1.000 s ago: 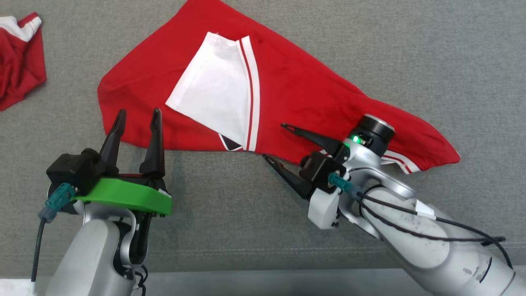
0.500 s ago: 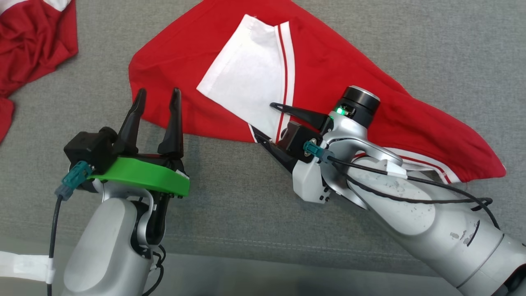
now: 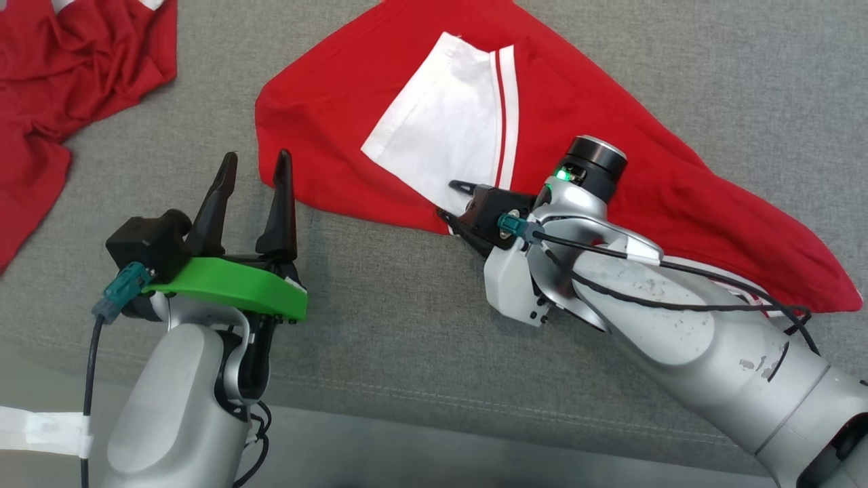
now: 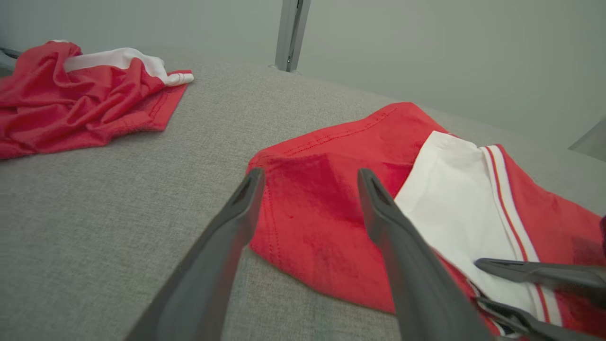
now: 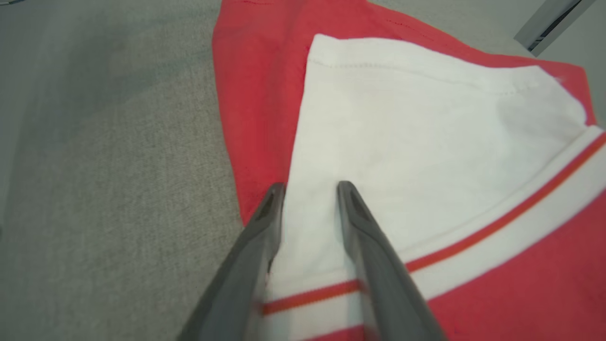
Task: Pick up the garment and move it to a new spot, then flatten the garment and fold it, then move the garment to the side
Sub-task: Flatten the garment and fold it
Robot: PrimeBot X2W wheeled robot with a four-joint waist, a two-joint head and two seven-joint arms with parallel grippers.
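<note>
Straddling garment (image 5: 258, 94) white patch: right fingers (image 5: 246, 265), clearest right wrist view.

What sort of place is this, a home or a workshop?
Likely a test lab: a grey cloth-covered surface, a plain pale wall with a metal post, and a red garment laid out, a crumpled garment nearby.

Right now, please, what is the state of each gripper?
Left gripper: open, holding nothing.
Right gripper: partly open, tips at the shirt's white sleeve, nothing gripped.
</note>
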